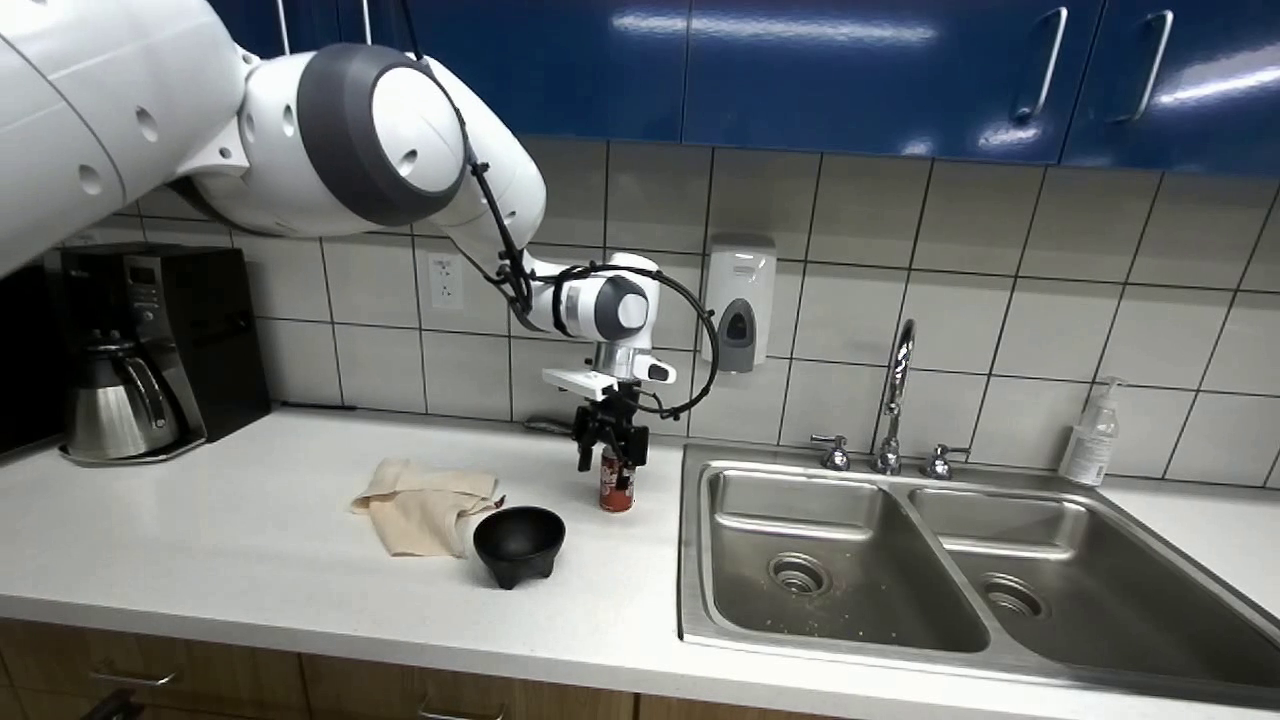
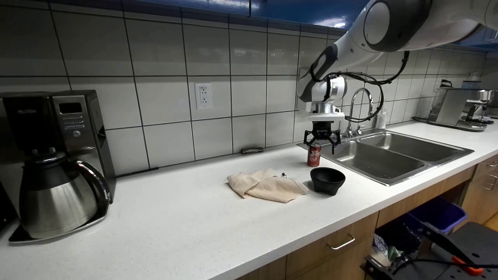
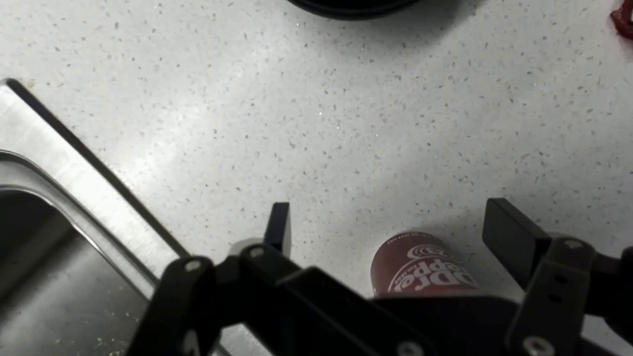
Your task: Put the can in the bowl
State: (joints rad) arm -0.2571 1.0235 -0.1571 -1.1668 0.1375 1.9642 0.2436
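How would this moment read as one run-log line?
Black two-fingered gripper: open, holding nothing | Small red cylindrical can: upright on white speckled countertop | Small round black bowl: on countertop, can not yet inside

Holds the white arm (image 1: pixel 430 130) outstretched, the wrist (image 1: pixel 620 310) upright, and the gripper (image 3: pixel 393 225) pointing down with fingers (image 3: pixel 514 240) wide apart.

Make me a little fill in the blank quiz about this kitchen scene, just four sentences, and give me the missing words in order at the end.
In the wrist view, the lettering on the red can reads "Dr ____".
The beige cloth lies beside a small black ____.
The metal sink is divided into ____ basins.
The jaws of the gripper are not shut but ____.
Missing words: Pepper; bowl; two; open.
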